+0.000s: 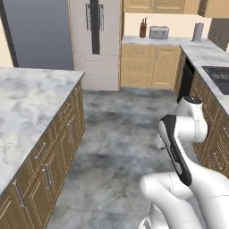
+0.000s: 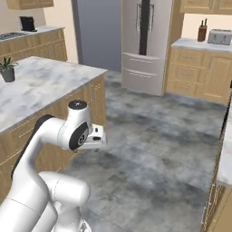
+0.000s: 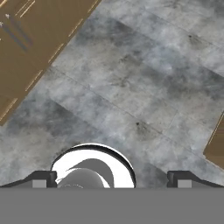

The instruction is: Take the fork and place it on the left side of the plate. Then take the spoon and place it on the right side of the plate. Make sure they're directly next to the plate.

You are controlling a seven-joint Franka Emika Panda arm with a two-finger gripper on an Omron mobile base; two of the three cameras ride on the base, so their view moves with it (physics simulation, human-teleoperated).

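The fork, the plate and the spoon are out of view. My arm is folded low over the grey kitchen floor [image 1: 116, 134], between the island and the counter on the right. My gripper [image 3: 111, 181] points down at the floor. It is open, its two dark fingertips [image 3: 41, 179] stand wide apart, and there is nothing between them.
A marble-topped island [image 1: 27, 103] with wooden cabinet fronts [image 3: 30, 43] runs along the left and carries a potted plant [image 2: 7, 70]. A fridge [image 1: 95, 40] stands ahead. The back counter [image 1: 147, 41] holds a toaster [image 1: 159, 32] and a knife block [image 1: 143, 29]. A sink [image 1: 219, 74] lies on the right.
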